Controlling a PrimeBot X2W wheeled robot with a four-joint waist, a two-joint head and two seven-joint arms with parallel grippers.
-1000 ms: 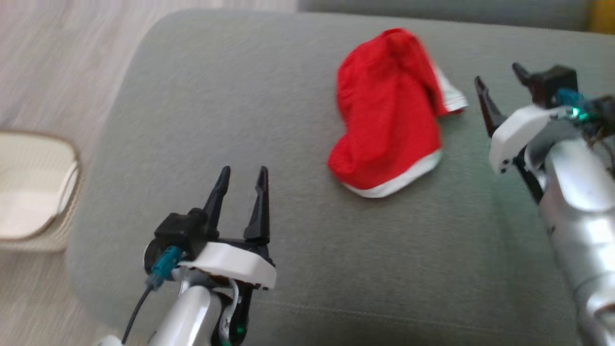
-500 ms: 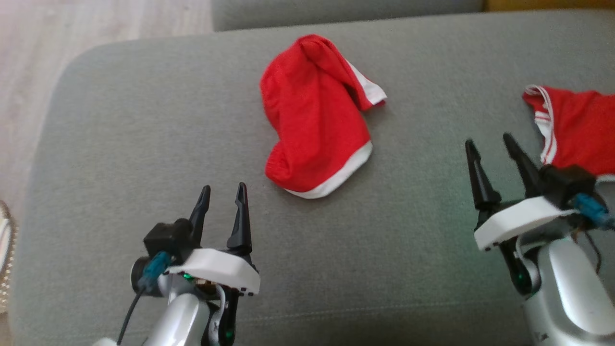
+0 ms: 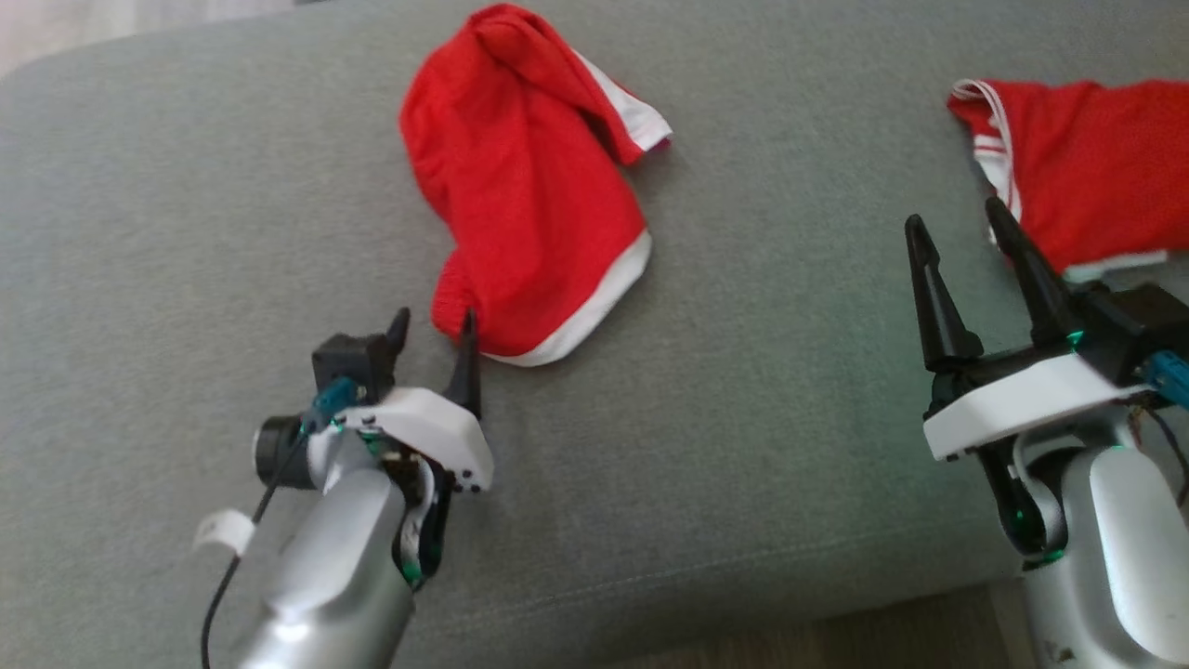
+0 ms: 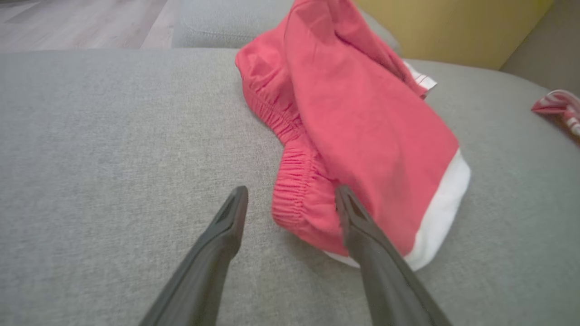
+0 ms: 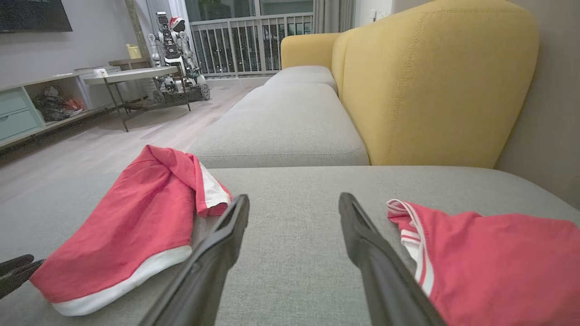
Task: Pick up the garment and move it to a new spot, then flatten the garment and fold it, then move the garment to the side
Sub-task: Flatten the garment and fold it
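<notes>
red garment (image 3: 525, 186): it lay bunched up on the grey sofa seat (image 3: 790, 418), not picked up yet.
left gripper (image 3: 434, 323): half a second before, it was apart from the cloth. now one finger tip sat right at the bottom edge. its fingers were spread wide and held nothing.
right gripper (image 3: 955, 216): spread wide too, empty, just beside the other red garment (image 3: 1077, 167).
head camera: the whole picture had slid, so the camera moved, not the cloth.
meaning: i think the first grab was close.
left wrist view: it showed the stretchy band (image 4: 294, 181) lined up between the fingers. the head view hid that.
right wrist view: it showed the yellow sofa back (image 5: 435, 81) and bare seat between both garments.
</notes>
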